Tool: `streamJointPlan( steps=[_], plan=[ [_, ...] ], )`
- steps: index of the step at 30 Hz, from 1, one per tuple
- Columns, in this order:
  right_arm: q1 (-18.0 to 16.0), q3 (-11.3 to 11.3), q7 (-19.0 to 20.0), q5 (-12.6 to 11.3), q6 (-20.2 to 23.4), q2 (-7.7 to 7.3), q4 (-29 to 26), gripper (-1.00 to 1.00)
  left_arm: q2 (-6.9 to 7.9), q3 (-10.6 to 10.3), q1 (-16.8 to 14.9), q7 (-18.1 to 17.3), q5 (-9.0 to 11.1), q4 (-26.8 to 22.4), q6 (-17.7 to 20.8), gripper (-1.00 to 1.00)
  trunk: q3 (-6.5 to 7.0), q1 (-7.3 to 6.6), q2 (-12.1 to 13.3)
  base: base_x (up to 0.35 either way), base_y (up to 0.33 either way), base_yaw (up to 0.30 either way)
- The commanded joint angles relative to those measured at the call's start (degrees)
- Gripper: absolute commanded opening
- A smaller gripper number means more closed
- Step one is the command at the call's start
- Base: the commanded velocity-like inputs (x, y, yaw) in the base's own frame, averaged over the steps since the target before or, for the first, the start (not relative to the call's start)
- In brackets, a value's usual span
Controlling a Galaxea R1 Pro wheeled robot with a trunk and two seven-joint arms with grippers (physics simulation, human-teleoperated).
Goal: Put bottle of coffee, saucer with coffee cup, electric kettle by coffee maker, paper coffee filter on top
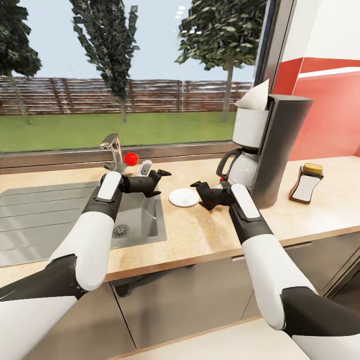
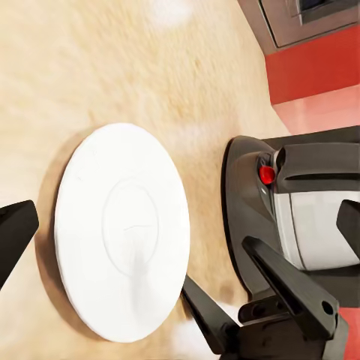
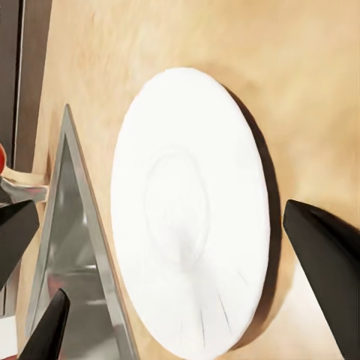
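The coffee maker (image 1: 272,145) stands on the desk (image 1: 210,235) by the window, and a white cone that looks like the paper coffee filter (image 1: 255,96) sits at the top of it, so that step seems done. The bottle of coffee (image 1: 306,183) stands on the desk just beside the machine, on its far side from the sink (image 1: 75,220), so that step looks finished too. The saucer (image 1: 183,197) lies flat and bare on the desk between the sink edge and the coffee maker, near the machine's carafe (image 1: 242,170); whether it counts as placed is a judgement, but it looks close enough. What seems left is the coffee cup, to go on the saucer, and the electric kettle, to stand by the machine. The left gripper (image 1: 161,181) hovers over the sink's corner with its fingers spread and released, holding nothing; the right gripper (image 1: 197,192) hangs just beside the saucer, its fingers likewise apart and empty, with the saucer seen between them in the right wrist view (image 3: 191,210)
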Motion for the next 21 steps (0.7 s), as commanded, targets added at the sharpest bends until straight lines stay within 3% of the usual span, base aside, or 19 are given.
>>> streamJointPlan(
  steps=[1,21],
  plan=[
    [-0.02,0.04,-0.56,-0.4,0.17,0.0,-0.04,1.0,-0.08,0.32,-0.06,0.6,0.56,-0.05,0.28,1.0,-0.07,0.0,-0.02,0.04,-0.02,0.0],
    [-0.02,0.04,-0.56,-0.47,0.17,0.0,-0.03,1.0,-0.08,0.33,-0.06,0.6,0.56,-0.01,0.34,1.0,-0.07,0.0,-0.02,0.025,-0.019,0.0]
  ],
)
